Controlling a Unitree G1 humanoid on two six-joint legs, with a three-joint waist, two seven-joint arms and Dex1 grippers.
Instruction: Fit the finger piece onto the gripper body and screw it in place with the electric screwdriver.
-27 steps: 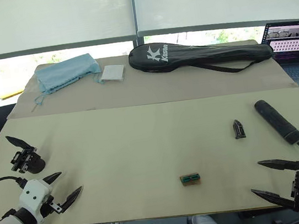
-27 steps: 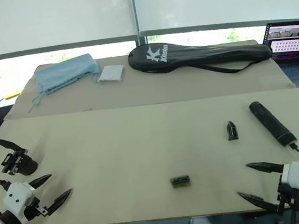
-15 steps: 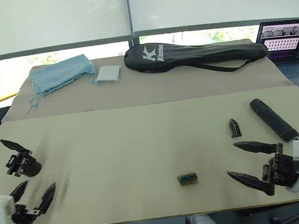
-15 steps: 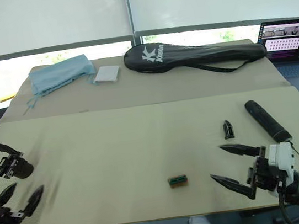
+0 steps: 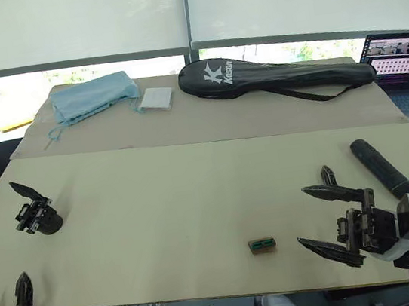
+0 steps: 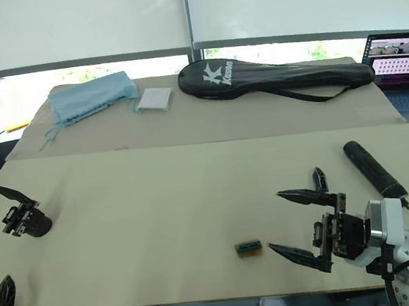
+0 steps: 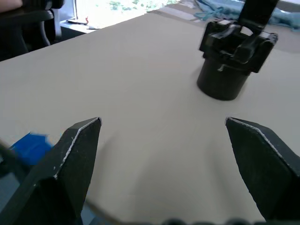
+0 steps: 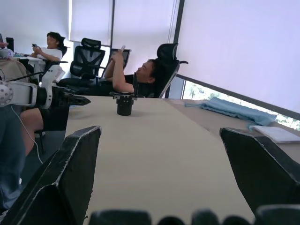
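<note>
Bench (image 5: 196,200) with the task parts laid out. The electric screwdriver (image 5: 380,168) lies at the right edge, long axis running from 11 o'clock (rounded butt) to 5 o'clock (bit end). The finger piece (image 5: 328,175) lies just left of it, pointed tip toward 12 o'clock. The gripper body (image 5: 39,218) stands on its round base at the left edge, its finger pointing toward 10 o'clock. The right gripper (image 5: 329,217) hovers near the finger piece, wide open and empty, tips toward 9 o'clock. The left gripper (image 7: 164,129) is spread wide and empty; its wrist view shows the gripper body close ahead. The right wrist view adds seated people (image 8: 131,77) beyond the bench's far end.
</note>
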